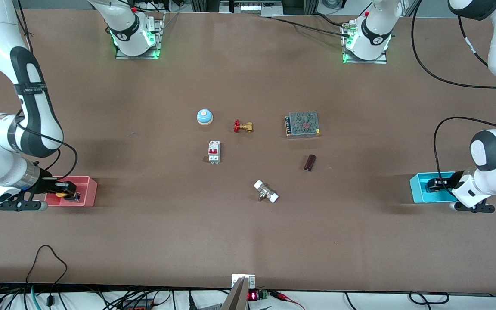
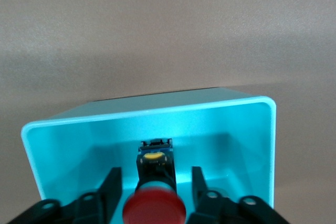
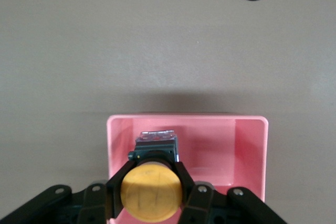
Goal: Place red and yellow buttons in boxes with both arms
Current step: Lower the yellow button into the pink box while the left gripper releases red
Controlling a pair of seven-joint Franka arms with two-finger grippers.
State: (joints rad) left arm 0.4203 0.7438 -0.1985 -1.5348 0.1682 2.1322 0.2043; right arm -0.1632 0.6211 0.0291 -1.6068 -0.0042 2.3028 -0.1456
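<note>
Salmon-pink plastic bin (image 1: 85, 192) at the right arm's end of the table holds the right gripper (image 1: 70, 190) and an orange-yellow push-button (image 1: 61, 194), while the cyan plastic bin (image 1: 420, 187) at the left arm's end holds the left gripper (image 1: 433, 185); a blue bell (image 1: 204, 116), brass valve (image 1: 243, 126) and white breaker (image 1: 214, 152) lie well apart between them. In the left wrist view, the left gripper's (image 2: 153, 190) fingers (image 2: 111, 188) stand spread apart from the red-capped push-button (image 2: 154, 203) in the cyan bin (image 2: 252, 135). In the right wrist view, the right gripper's (image 3: 152, 184) fingers (image 3: 116, 182) clamp the yellow button (image 3: 151, 191) over the pink bin (image 3: 247, 145).

no legible text (arm markings unreadable)
</note>
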